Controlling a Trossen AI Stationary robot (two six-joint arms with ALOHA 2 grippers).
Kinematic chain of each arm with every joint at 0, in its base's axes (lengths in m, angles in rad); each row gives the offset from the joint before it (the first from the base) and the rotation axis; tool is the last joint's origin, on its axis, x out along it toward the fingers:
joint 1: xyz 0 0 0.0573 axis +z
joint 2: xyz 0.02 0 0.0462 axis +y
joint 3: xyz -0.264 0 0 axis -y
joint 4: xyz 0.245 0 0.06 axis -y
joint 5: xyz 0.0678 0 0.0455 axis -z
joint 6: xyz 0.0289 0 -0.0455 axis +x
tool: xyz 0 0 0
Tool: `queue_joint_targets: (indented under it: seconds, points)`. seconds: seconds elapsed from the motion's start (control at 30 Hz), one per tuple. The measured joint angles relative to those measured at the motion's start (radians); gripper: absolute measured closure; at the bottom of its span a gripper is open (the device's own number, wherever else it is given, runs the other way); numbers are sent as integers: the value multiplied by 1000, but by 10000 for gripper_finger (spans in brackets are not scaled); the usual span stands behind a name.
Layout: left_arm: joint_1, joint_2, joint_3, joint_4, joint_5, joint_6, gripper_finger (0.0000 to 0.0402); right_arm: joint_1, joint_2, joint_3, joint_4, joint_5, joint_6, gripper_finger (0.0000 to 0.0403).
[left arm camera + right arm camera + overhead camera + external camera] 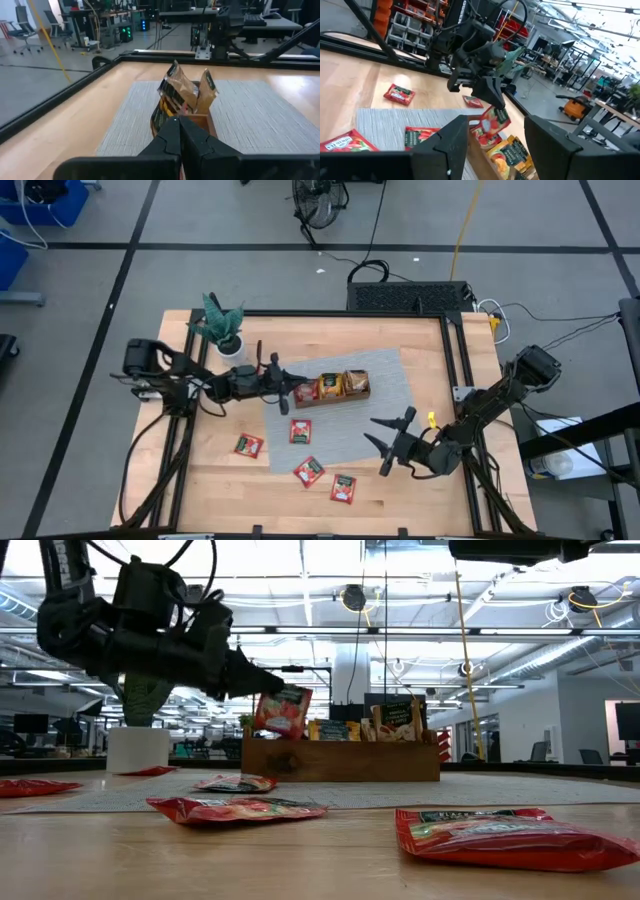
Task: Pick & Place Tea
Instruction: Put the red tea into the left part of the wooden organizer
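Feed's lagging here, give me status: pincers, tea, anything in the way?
Left pincer shut on red sachet, raised at wooden tray end. Right pincer open, empty, over mat. Five red sachets loose. Nothing blocking.

I count five red sachets (248,445) lying loose, one red sachet (283,711) held aloft, one wooden tray (334,397), one grey mat (385,405), one potted plant (221,323), two arms.

Wooden table (420,480); grey mat (385,395); red sachets (248,445)
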Motion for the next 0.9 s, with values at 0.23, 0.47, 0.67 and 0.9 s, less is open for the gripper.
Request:
queue_joint_targets:
  seconds: [0.23,0.47,0.67,0.9]
  points:
    - [0,87,0,43,-31,-21,401,-5,0,0,21,0,-42,227]
    - [0,99,0,50,16,-17,401,-5,0,0,21,-2,-42,227]
    - [2,99,0,37,11,-17,398,-5,0,0,20,-2,-42,227]
    - [2,99,0,37,-14,-49,356,-5,0,0,20,-2,-37,227]
